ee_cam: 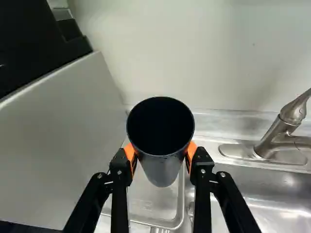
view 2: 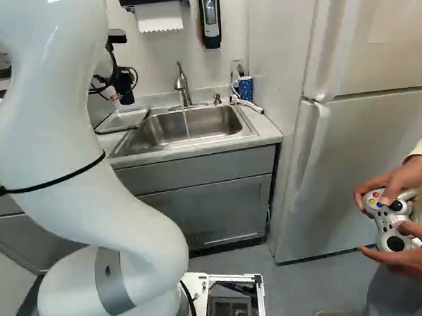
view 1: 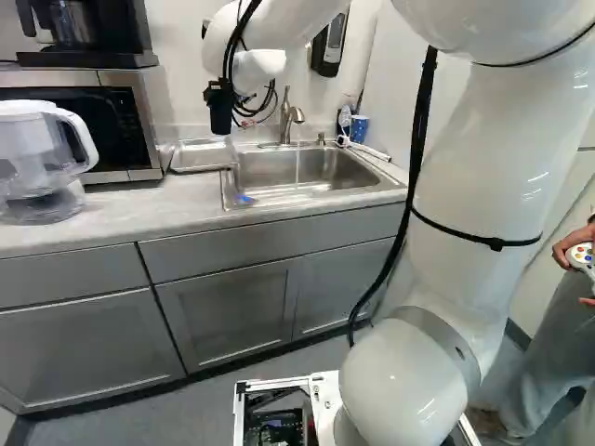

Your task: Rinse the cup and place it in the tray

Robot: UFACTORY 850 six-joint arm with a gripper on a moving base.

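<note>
Left base view: shows the gripper [view 1: 218, 91] left of centre in the upper part of the frame, grasping the dark cup [view 1: 221, 116], upright above the tray [view 1: 200, 167]. Puts the tray just beside the sink [view 1: 381, 186], on the counter [view 1: 158, 212]. Has the faucet [view 1: 286, 116] near upper centre, running a thin stream of water [view 1: 297, 165] into the sink. Shows a small blue thing [view 1: 244, 198] at the sink's near left corner. Puts a clear pitcher [view 1: 56, 153] at the left edge, in front of the microwave [view 1: 139, 116], with a coffee machine [view 1: 102, 42] on top at upper left.

Right base view: shows the cup at upper left, near the tray, with water falling at upper centre. Puts a blue speckled mug [view 2: 246, 88] behind the sink's far right corner, with a fridge [view 2: 370, 152] filling much of the right side. Shows a person's hands [view 2: 406, 175] at the right edge, holding a game controller [view 2: 390, 217].

Wrist view: shows the gripper [ee_cam: 162, 155] clenched on the cup from two sides, with orange pads [ee_cam: 129, 151] against the wall below the rim. Looks into the cup's open mouth, with the tray beyond and below. Places the microwave beside one finger, the sink and faucet beside the other.
</note>
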